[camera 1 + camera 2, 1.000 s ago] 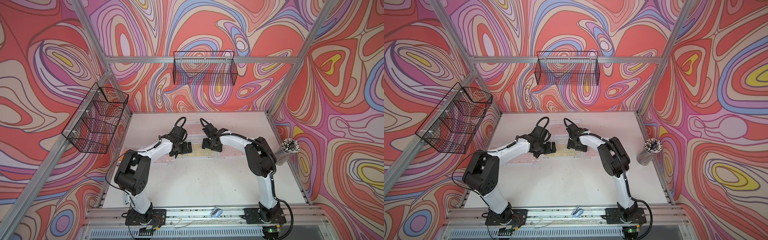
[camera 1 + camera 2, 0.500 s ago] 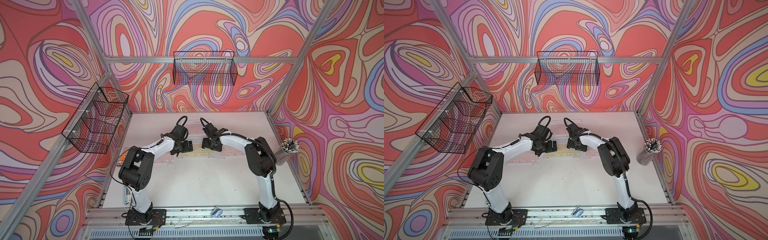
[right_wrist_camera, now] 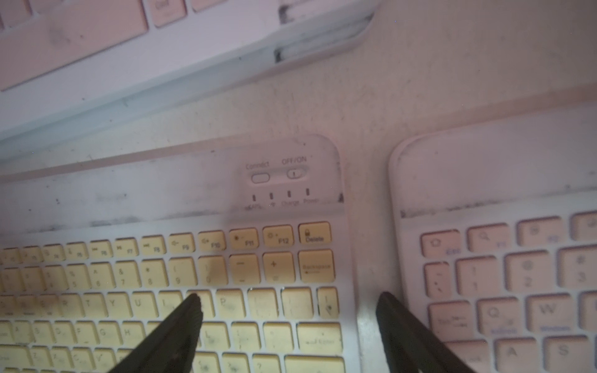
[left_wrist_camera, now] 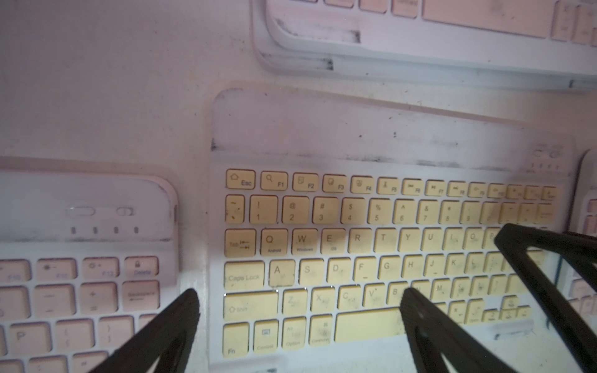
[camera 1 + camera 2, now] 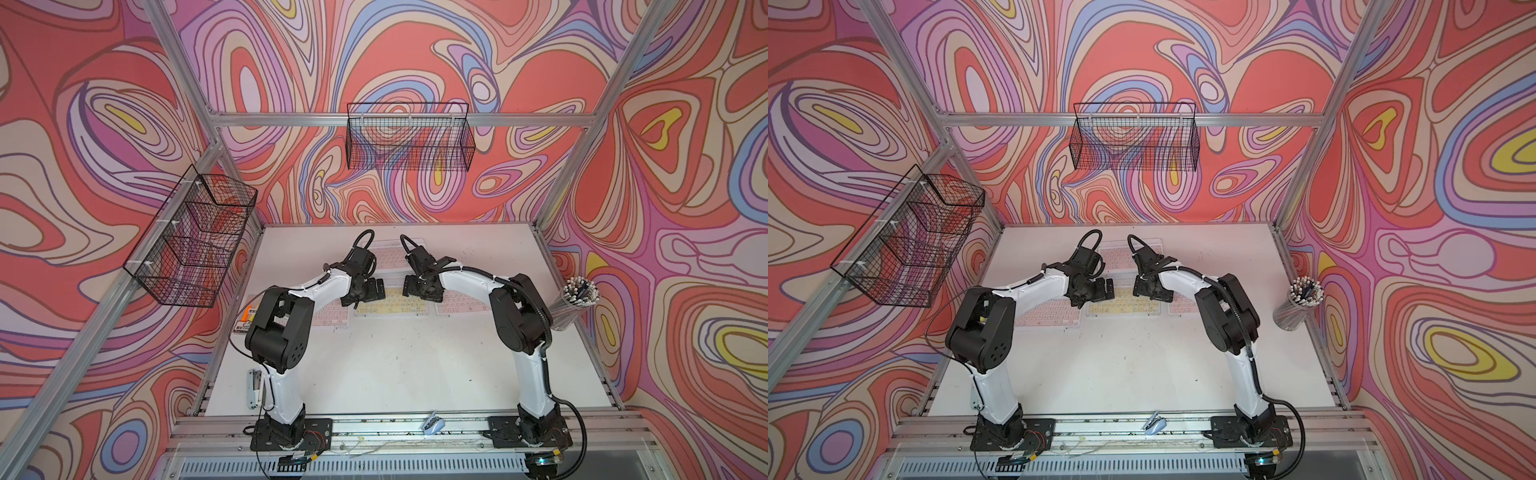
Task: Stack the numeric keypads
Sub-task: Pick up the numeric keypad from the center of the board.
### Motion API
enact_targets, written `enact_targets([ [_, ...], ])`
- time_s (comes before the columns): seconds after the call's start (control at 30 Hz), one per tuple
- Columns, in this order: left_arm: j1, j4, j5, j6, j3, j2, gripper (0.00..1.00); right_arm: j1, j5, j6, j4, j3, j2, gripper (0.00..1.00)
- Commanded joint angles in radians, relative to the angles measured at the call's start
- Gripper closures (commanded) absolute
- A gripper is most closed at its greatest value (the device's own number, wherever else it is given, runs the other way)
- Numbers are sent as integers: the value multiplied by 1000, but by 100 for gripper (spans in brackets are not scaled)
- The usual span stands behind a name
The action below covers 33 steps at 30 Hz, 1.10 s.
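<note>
Since a second ago the left arm's elbow has swung in toward the middle and the left fingers (image 5: 368,291) have edged slightly further over the yellow keypad (image 5: 390,309); the right fingers (image 5: 422,289) have not shifted. In both top views the yellow keypad (image 5: 1123,307) lies flat on the surface (image 5: 395,365), its long axis running side to side, parallel to the front rail. The left fingers are above its left end and the right fingers above its right end. A left pink keypad (image 5: 330,318) and a right pink keypad (image 5: 461,303) flank it, and a pink-topped stack (image 5: 390,259) lies just behind. From the left wrist, the left fingers are spread wide and hold nothing: one fingertip (image 4: 185,303) hangs over the narrow gap between the left pink keypad and the yellow one, its partner (image 4: 412,300) over the B and N keys. Esc sits at this end, the function row toward the far wall, the space bar toward the robot. From the right wrist, the right fingers are likewise apart and empty. One (image 3: 190,310) is over the O and P keys, the other (image 3: 387,306) over the gap beside the right pink keypad, so they straddle the Delete end. Whether any fingertip touches cannot be told.
</note>
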Motion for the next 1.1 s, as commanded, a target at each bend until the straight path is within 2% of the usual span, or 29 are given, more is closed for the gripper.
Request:
enact_targets([
  [0.0,4,-16,-20,16,24,20,0,-1,-43,6,-12,-20,61,12],
  [0.73,3,-1,-16,9,26,72,0,-3,-104,-13,24,-83,49,12],
  [0.9,4,47,32,0,-10,73,0,-23,-173,-38,56,-115,35,12],
  [1.07,17,103,88,-22,-68,62,0,-62,-339,-81,146,-185,2,13],
])
